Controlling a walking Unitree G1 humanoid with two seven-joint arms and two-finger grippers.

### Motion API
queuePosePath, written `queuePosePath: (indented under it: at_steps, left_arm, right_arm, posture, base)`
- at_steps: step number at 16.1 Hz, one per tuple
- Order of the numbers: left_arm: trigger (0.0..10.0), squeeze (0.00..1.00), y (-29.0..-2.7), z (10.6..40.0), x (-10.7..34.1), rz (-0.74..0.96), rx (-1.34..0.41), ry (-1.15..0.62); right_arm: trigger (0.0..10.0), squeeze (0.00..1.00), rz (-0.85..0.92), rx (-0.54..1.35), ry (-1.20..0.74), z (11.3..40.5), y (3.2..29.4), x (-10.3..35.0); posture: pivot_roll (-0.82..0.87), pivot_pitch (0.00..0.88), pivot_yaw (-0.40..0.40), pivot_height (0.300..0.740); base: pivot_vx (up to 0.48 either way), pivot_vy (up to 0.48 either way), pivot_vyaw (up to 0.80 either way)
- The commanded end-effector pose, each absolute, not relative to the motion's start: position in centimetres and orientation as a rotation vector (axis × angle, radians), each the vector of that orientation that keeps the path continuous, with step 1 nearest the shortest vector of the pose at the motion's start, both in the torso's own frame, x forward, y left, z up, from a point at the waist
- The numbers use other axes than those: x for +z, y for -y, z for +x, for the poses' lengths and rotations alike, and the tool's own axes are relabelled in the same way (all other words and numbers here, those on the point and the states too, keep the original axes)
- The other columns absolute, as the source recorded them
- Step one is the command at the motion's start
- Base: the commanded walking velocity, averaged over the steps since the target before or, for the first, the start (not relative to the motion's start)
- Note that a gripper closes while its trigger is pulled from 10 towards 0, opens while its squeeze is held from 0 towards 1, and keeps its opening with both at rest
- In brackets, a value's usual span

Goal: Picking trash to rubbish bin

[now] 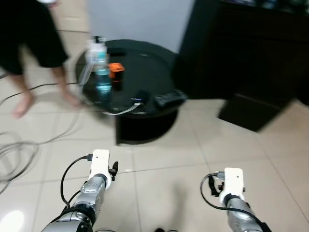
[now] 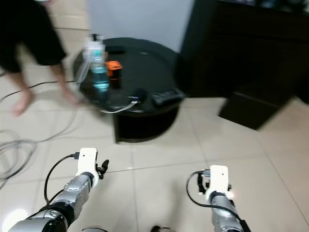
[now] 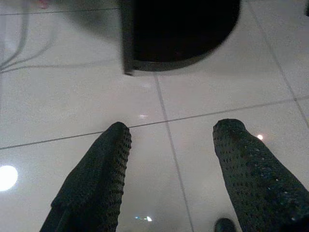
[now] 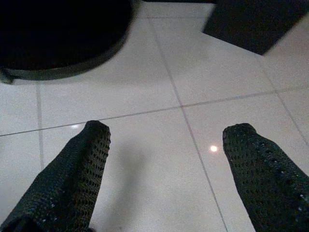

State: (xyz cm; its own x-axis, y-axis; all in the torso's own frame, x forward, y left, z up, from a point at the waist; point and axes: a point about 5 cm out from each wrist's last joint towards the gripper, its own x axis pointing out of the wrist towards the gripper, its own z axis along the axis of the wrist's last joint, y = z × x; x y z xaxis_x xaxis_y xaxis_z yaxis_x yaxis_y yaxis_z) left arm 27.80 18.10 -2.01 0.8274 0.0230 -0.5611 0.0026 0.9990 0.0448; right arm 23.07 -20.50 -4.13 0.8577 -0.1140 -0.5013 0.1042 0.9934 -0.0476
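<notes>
White tile floor, round black desk upper centre holding plastic bottle; left end effector and right end effector both released, empty.

Round bench ahead on floor. Bottle near bench's left edge, small box just beside it toward centre. Remote at front-right edge, cable along front edge. Cabinet right of bench. Person left of bench.
</notes>
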Motion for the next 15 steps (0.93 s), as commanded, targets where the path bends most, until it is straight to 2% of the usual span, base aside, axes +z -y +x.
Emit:
queuePosePath:
  at_steps: [1, 15]
  left_arm:
    - [10.0, 0.00, -17.4, 27.7, -2.2, 0.050, -0.021, -0.611]
    - [10.0, 0.00, -16.6, 27.5, -2.5, 0.113, -0.117, -0.640]
  right_arm:
    - [10.0, 0.00, -0.012, -0.156, -0.558, 22.4, 21.4, -4.5]
    - [10.0, 0.00, -0.008, -0.221, -0.608, 21.3, 22.3, -5.2]
  posture:
    - [0.27, 0.064, -0.155, 0.740]
    - [0.26, 0.045, -0.125, 0.740]
  base:
    - [0.000, 0.000, -0.76]
    - [0.000, 0.000, -0.76]
